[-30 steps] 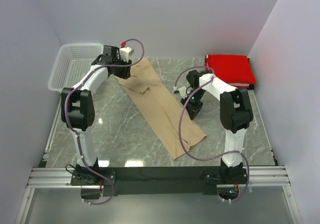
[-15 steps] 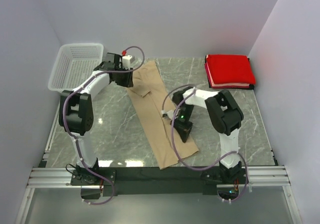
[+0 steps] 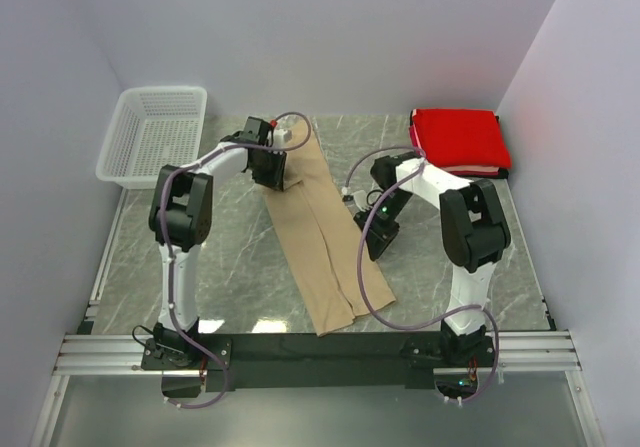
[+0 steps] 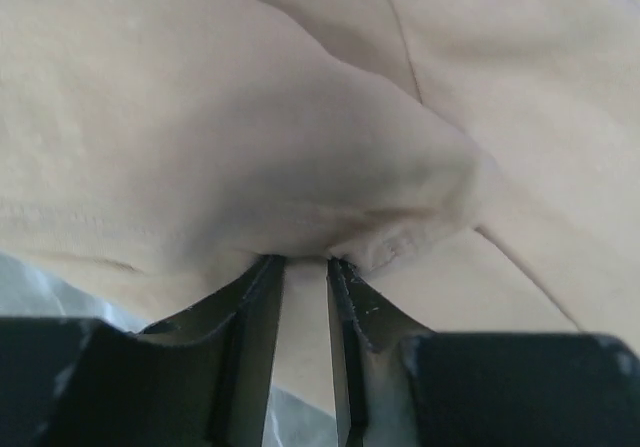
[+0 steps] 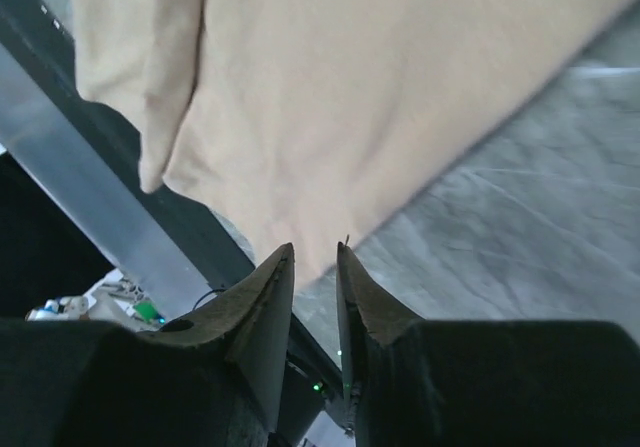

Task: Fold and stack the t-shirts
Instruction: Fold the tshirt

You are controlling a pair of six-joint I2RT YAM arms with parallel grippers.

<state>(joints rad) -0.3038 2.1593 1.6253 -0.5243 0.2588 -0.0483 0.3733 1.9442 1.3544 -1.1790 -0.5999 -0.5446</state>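
Observation:
The tan t-shirt [image 3: 318, 229] lies as a long folded strip across the table's middle. My left gripper [image 3: 272, 173] is part open at its far end. In the left wrist view the tan t-shirt [image 4: 300, 117] is bunched and tented up at my left gripper [image 4: 307, 259]. My right gripper [image 3: 372, 239] is at the strip's right edge. In the right wrist view my right gripper [image 5: 315, 249] has its jaws a narrow gap apart, and a corner of the tan t-shirt [image 5: 360, 97] shows just beyond the tips, not pinched. The red t-shirt [image 3: 460, 140] lies folded at the back right.
A white mesh basket [image 3: 153, 133] stands at the back left. The black base rail [image 3: 320, 347] runs along the near edge and also shows in the right wrist view [image 5: 120, 217]. Walls close in the left, back and right sides.
The tan shirt's near end has swung left and its far end has moved right with my left gripper. My right gripper swept left onto the strip, then drew back to its right edge.

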